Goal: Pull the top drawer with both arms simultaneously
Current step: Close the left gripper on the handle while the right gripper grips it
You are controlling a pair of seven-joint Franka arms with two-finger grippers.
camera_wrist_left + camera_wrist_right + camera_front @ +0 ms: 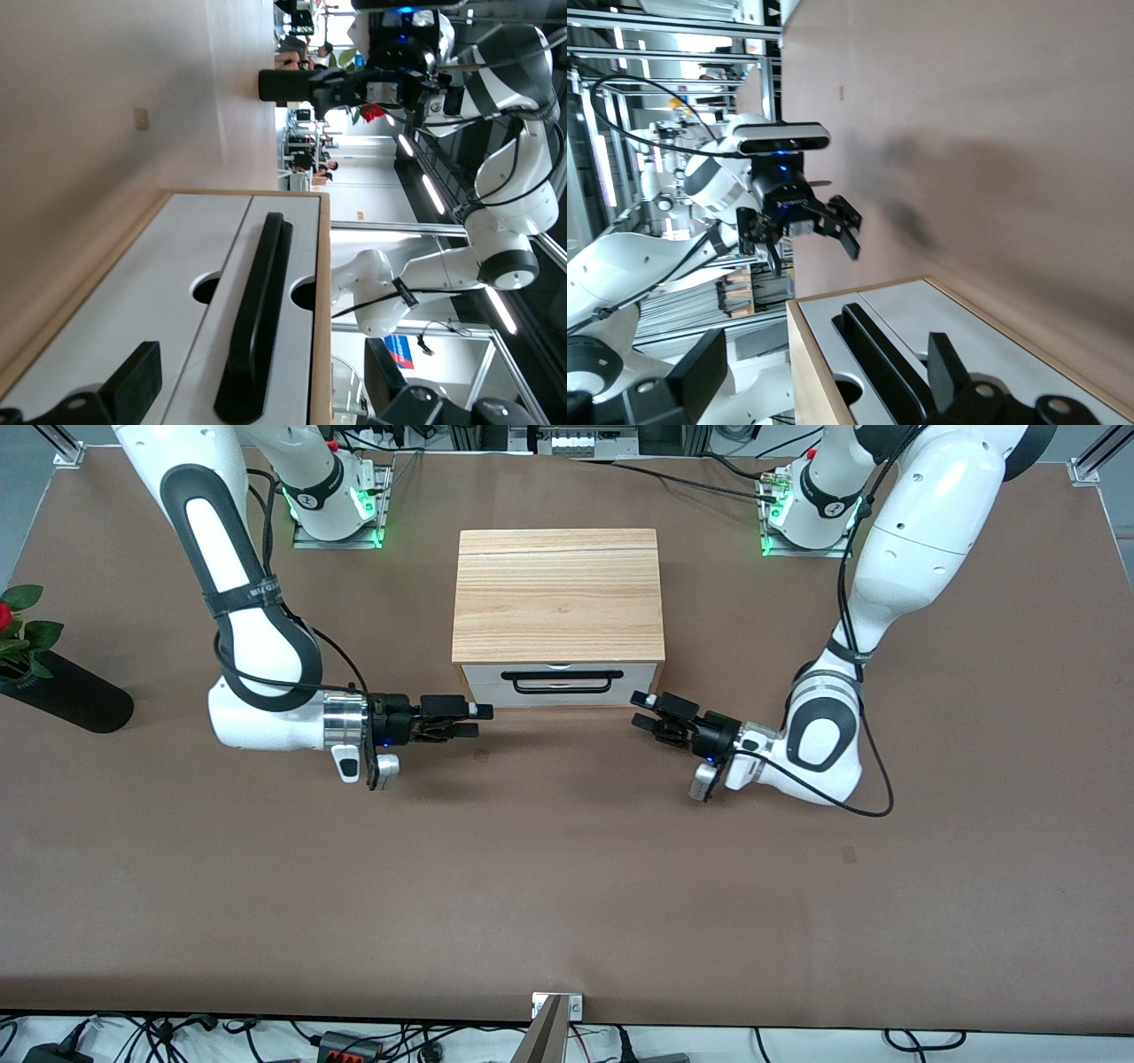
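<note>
The light-wood cabinet stands mid-table. Its top drawer is closed, with a white front and a long black bar handle. My right gripper is open, in front of the cabinet's corner toward the right arm's end, not touching the handle. My left gripper is open in front of the other corner, also apart. In the left wrist view the handle runs between my open fingers. In the right wrist view the handle lies between my fingers.
A black vase with a red rose lies at the right arm's end of the table. A second white drawer front sits under the top one. Each wrist view shows the other arm's gripper farther off.
</note>
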